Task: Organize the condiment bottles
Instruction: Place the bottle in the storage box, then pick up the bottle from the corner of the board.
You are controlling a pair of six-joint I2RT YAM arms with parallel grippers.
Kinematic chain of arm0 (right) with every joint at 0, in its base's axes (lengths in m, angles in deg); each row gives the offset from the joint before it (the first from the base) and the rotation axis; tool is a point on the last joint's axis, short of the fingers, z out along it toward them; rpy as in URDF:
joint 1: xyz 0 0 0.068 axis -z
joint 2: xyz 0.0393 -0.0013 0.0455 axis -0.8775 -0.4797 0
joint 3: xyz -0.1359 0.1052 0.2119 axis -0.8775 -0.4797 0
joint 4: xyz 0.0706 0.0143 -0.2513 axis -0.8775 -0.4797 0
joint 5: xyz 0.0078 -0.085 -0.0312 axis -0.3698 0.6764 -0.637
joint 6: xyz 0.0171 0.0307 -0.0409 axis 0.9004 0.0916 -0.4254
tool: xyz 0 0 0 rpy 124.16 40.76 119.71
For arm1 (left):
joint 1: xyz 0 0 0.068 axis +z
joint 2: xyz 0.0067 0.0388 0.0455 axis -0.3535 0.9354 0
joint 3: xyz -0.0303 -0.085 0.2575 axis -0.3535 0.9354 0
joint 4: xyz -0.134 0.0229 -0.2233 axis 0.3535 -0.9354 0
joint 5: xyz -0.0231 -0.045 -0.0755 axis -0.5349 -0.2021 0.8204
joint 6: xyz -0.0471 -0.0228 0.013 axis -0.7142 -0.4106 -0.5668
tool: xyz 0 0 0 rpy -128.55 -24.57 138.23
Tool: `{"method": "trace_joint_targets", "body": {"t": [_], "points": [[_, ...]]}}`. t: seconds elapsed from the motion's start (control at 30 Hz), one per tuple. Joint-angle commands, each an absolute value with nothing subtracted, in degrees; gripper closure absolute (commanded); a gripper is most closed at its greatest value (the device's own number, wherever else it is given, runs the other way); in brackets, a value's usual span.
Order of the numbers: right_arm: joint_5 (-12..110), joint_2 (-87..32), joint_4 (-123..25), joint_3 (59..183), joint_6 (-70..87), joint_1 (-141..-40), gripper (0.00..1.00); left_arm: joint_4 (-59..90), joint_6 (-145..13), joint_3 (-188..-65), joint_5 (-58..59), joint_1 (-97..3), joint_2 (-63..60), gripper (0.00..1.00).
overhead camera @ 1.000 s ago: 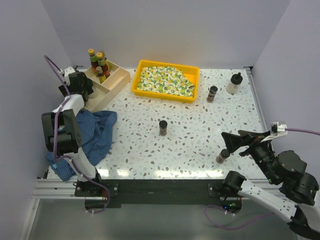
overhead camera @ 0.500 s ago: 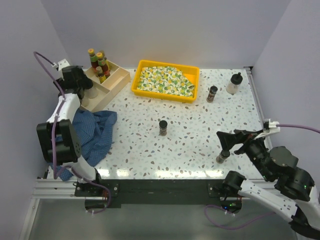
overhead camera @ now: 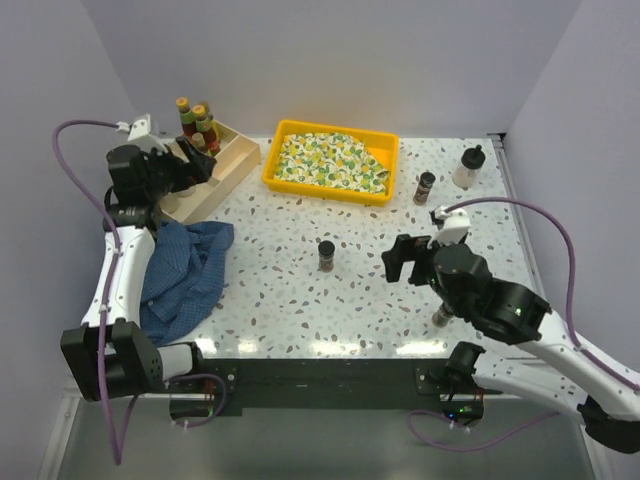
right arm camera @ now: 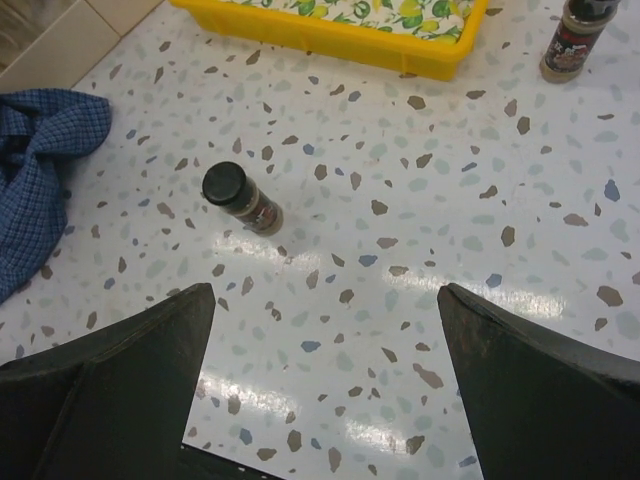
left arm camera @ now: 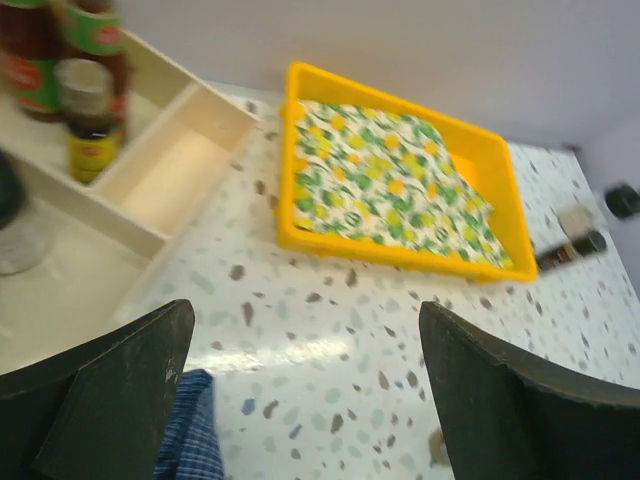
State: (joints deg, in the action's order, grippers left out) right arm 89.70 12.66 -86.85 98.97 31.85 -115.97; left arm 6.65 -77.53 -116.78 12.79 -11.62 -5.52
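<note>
Top view. Right gripper [right arm camera: 325, 297] released, fingers wide apart, nothing between, above counter [overhead camera: 370, 225] right of centre. Spice jar [overhead camera: 326, 255] upright at its 9 o'clock, near but apart. Second jar [overhead camera: 425, 187] at 12 o'clock, just beside right end of yellow tray [overhead camera: 325, 191]. Clear bottle [overhead camera: 467, 167] at 1 o'clock. Third jar [overhead camera: 443, 315] at 5 o'clock, partly hidden by arm. Left gripper [left arm camera: 305, 320] released, empty, over near side of wooden box [overhead camera: 238, 158]. Sauce bottles [overhead camera: 195, 125] stand at box's far end, at its 12 o'clock.
</note>
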Motion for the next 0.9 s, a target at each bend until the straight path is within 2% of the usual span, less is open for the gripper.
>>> {"method": "trace_joint_targets", "body": {"t": [0.0, 0.03, 0.2, 0.33, 0.47, 0.67, 0.87], "points": [[89.29, 3.65, -78.46, 100.64, 28.96, -115.92, 0.01, 6.01, -69.75, -117.1, 22.85, -22.87, -5.32, 0.0], [89.47, 1.54, -78.8, 103.69, 27.55, -115.92, 0.01, 6.27, -69.04, -116.83, 22.84, -26.73, -5.32, 0.0], [94.12, -10.86, -81.89, 113.3, 24.38, -111.62, 0.01, 11.44, -70.78, -112.62, 30.04, -31.33, -6.11, 0.0], [83.51, -14.64, -79.16, 116.11, 25.43, -97.04, 0.01, 15.14, -72.63, -109.63, 28.65, -33.7, -9.35, 0.0], [87.26, -21.76, -77.84, 121.99, 24.12, -87.56, 0.01, 13.74, -70.96, -108.84, 23.3, -34.15, -12.61, 0.0], [84.29, -34.32, -76.79, 132.55, 21.74, -73.41, 0.02, 15.06, -72.2, -108.13, 25.13, -34.24, -13.06, 0.0], [82.09, -46.45, -76.43, 142.39, 20.68, -64.43, 0.02, 16.02, -72.63, -107.17, 24.42, -34.24, -13.67, 0.0]]}}
